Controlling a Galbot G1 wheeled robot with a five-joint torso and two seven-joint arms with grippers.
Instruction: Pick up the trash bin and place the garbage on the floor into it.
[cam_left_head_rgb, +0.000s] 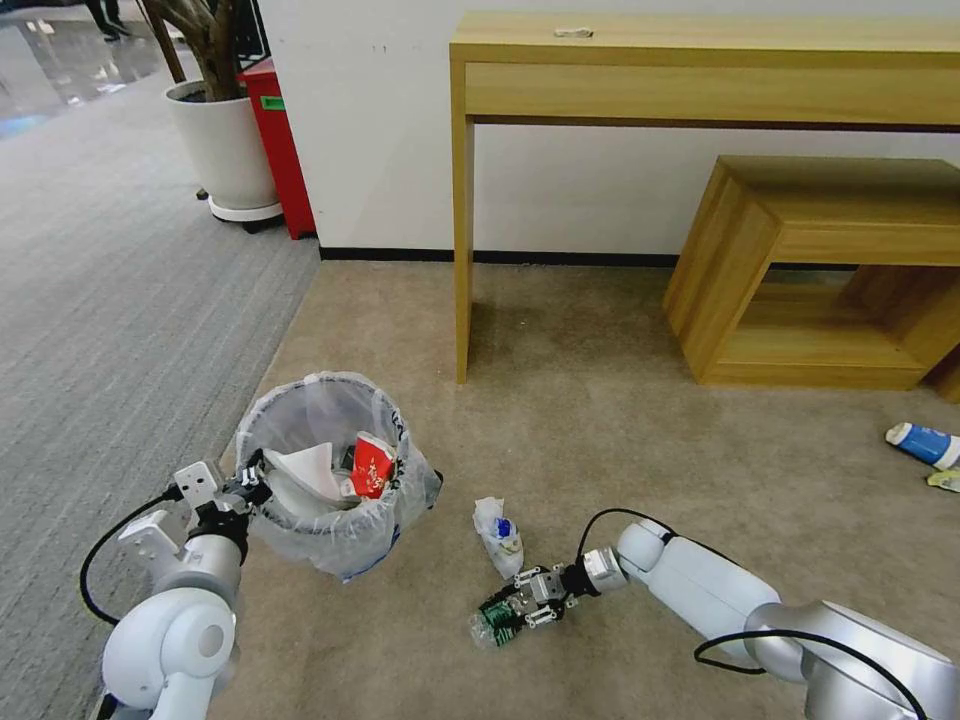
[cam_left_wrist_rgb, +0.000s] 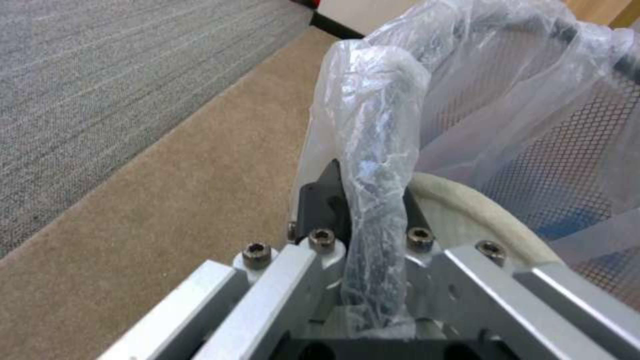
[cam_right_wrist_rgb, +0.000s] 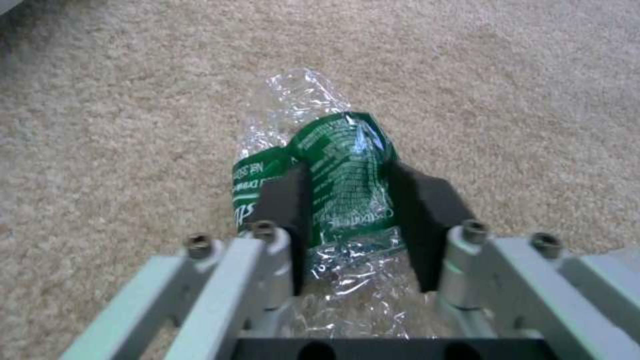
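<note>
Trash bin (cam_left_head_rgb: 335, 470), black mesh under a wrinkled clear liner, hangs at lower left of the head view, and I hold it by its rim so the mouth stays open toward the litter. My left hand (cam_left_head_rgb: 245, 492) is pinched shut on that rim: in the left wrist view, its fingers (cam_left_wrist_rgb: 320, 210) press on either side of the bunched plastic and the wire edge. Already inside are a white slipper (cam_left_head_rgb: 305, 475) and a red-white packet (cam_left_head_rgb: 372, 465), so by my reckoning the job is partly done.

Low at centre of the head view, my right hand (cam_left_head_rgb: 528, 603) is down at the tan carpet, reaching in from the right to a piece near the bin. It is closed on the crushed clear bottle (cam_right_wrist_rgb: 333, 185); the right wrist view shows a dark pad (cam_right_wrist_rgb: 417, 210) pressed against each side of the green label, the thin plastic buckled between them. Gripping across the label looks to me a sound choice, since that is the fullest part left.

Just above that hand lies a crumpled white item with a blue spot (cam_left_head_rgb: 499, 535). Well apart, at the right edge, the blue-white cup (cam_left_head_rgb: 922, 443) lies on its side.
</note>
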